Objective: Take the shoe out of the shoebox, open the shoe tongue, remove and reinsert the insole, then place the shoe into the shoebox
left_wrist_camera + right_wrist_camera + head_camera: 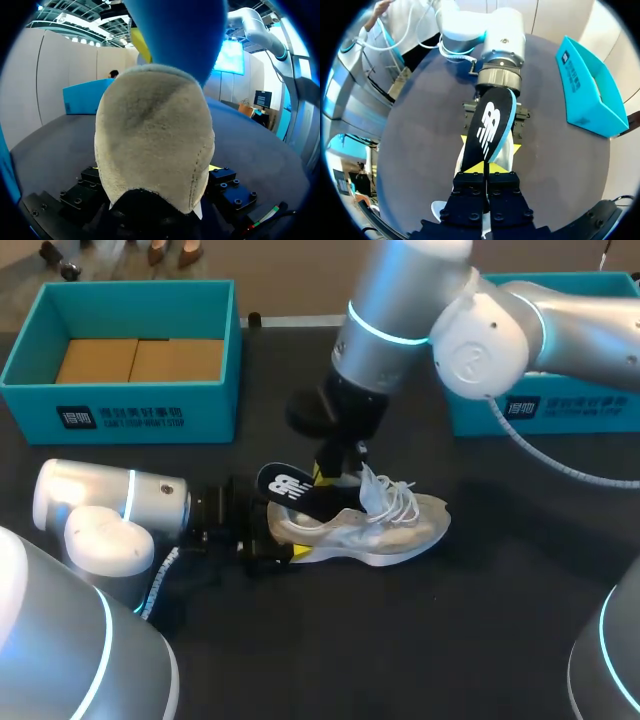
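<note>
clock: hours are read from above the bench (480, 640), with 12 at the side far from the robot.
shoe (385, 525): pale grey, standing on its sole near the middle of the dark bench, outside both boxes. The heel points to 9 o'clock and the toe to 3 o'clock. The white laces (395, 498) lie loose over the front.
left arm (110, 505): comes in low from 8 o'clock and lies almost flat along the bench.
left fingers (300, 552): closed on the heel of the shoe, with one yellow tip on each side, as the right wrist view shows (516, 148). In the left wrist view the back of the shoe (155, 150) fills the space just ahead. Only a bit of one yellow tip (214, 167) shows beside it.
right arm (480, 330): comes in from 2 o'clock and points down over the shoe.
right fingers (322, 475): they grip the insole (285, 488), pressed on it from two sides (476, 168), just above the opening of the shoe.
insole: black on top with a white mark (490, 125), blue underneath (175, 30). It is tilted and rises from the right fingers toward 9 o'clock, so its free end hangs above the heel and the left fingers. I cannot tell whether its lower end touches the inside of the shoe.
left box (130, 410): teal and open, at 10 o'clock from the shoe and well apart from it, with brown cardboard (140, 360) on its bottom.
right box (560, 410): teal, at 2 o'clock from the shoe, partly hidden behind the right arm.
</note>
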Available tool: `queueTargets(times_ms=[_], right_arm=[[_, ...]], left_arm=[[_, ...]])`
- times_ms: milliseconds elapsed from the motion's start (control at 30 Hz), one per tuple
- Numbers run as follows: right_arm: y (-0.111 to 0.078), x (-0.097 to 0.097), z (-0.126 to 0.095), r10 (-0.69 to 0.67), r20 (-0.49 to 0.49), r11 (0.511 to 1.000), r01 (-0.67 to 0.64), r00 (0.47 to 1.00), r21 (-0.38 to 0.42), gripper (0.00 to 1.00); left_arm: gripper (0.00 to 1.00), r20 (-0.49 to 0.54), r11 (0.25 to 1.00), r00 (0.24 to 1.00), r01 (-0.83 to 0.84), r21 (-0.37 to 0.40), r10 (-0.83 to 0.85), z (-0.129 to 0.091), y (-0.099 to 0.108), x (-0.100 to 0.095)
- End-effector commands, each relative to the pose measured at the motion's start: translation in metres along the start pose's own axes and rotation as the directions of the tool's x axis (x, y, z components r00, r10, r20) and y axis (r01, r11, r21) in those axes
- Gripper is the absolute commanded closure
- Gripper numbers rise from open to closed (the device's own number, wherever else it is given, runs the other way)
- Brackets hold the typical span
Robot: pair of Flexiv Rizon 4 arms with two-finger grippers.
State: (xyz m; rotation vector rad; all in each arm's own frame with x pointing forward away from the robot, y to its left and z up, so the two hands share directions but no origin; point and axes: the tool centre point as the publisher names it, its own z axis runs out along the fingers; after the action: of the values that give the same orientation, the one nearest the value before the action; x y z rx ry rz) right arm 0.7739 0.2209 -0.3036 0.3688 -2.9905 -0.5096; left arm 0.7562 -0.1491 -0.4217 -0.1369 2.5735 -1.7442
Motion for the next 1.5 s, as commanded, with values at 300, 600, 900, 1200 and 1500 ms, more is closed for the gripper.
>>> queueTargets(times_ms=[300,600,900,1200,1500], right_arm=[[-0.003,-0.009,-0.009,0.081,-0.08,0.993,-0.087,0.994,-0.079,0.0],[-0.003,-0.009,-0.009,0.081,-0.08,0.993,-0.087,0.994,-0.079,0.0],[-0.003,-0.009,-0.009,0.081,-0.08,0.993,-0.087,0.994,-0.079,0.0],[-0.004,-0.012,-0.011,0.333,-0.316,0.939,-0.344,0.888,0.025,0.0],[0.001,-0.006,-0.009,0.42,-0.471,0.867,-0.496,0.776,-0.044,0.0]], left_arm=[[1.0,-0.001,1.0,1.0,0.001,-0.003,-0.001,0.002,0.0,-0.001],[1.0,-0.001,1.0,1.0,0.001,-0.003,-0.001,0.002,0.0,-0.001],[1.0,-0.001,1.0,1.0,0.001,-0.003,-0.001,0.002,0.0,-0.001],[1.0,-0.001,1.0,1.0,0.001,-0.003,-0.001,0.002,0.0,-0.001],[1.0,-0.001,1.0,1.0,0.001,-0.003,-0.001,0.002,0.0,-0.001]])
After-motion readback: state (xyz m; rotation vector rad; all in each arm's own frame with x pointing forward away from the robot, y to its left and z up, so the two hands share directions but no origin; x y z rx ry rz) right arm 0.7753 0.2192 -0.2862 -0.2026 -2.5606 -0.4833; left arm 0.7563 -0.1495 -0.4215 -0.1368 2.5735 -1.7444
